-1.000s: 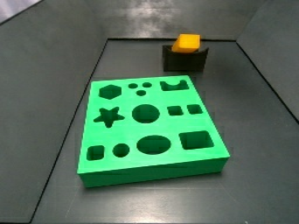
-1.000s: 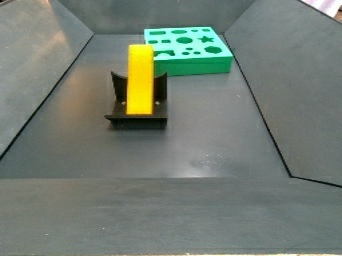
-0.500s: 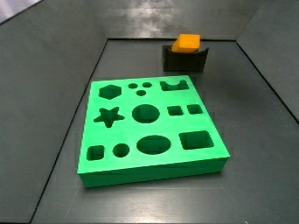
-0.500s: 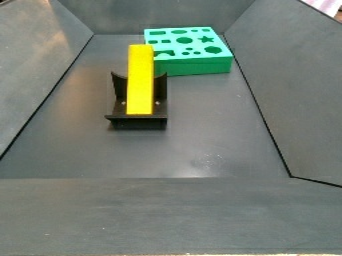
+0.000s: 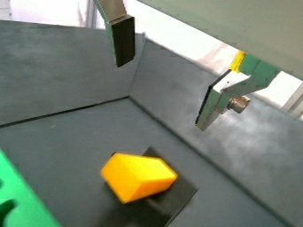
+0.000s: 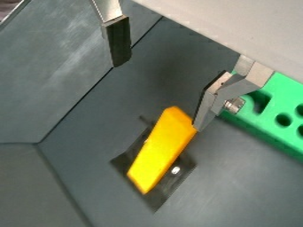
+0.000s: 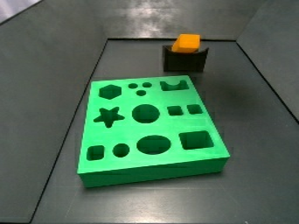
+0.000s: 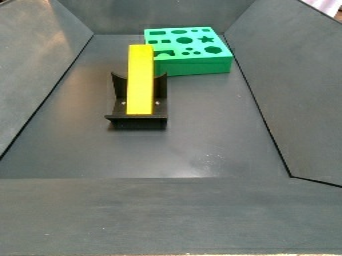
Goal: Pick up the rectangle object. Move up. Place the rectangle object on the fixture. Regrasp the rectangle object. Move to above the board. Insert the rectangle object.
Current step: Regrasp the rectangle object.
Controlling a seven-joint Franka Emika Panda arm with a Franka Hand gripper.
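Observation:
The orange-yellow rectangle object [image 8: 139,77] rests tilted on the dark fixture [image 8: 135,112]; its square end [image 7: 187,42] shows above the fixture [image 7: 184,60]. The green board [image 7: 149,127] lies flat with its cut-outs open and also shows in a side view [image 8: 190,48]. The gripper is out of both side views. In both wrist views it [image 5: 164,80] [image 6: 162,80] is open and empty, high above the block [image 5: 136,176] [image 6: 161,150], touching nothing. Both fingers stand well above the block's upper end.
Sloped dark walls enclose the floor [image 8: 201,140] on all sides. The board [image 6: 279,115] lies beside the fixture [image 6: 162,182]. A corner of the walls [image 5: 128,89] stands behind the fixture.

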